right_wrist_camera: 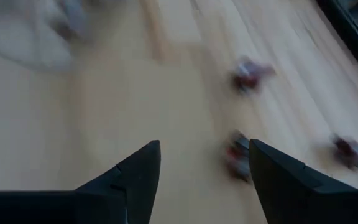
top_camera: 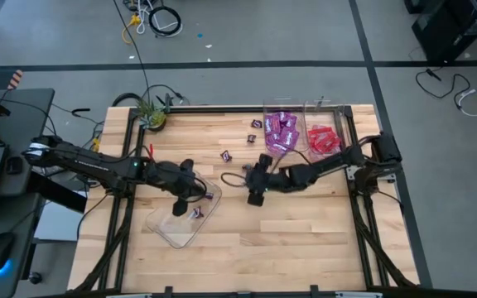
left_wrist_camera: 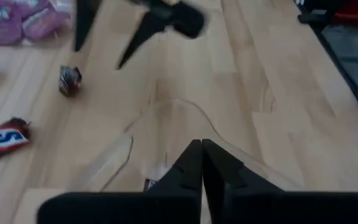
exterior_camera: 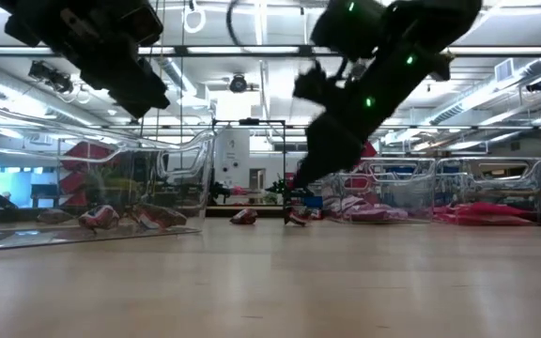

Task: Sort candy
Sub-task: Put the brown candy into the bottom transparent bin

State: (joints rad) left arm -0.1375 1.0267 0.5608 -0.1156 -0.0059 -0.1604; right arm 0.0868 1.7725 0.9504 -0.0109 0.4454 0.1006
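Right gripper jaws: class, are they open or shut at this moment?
Open. In the right wrist view the right gripper shows its jaws standing wide apart, a wrapped candy on the table between them and nothing held.

The near half of the table is left bare. Farther back, passage is narrowed by clear trays and scattered candy.

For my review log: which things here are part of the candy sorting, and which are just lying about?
Part of the job:
- purple packets in a clear tray
- red packets in the next tray
- loose dark pieces on the wood
- near tray under the left gripper
- right gripper, open

Lying about:
- potted plant
- floor cables
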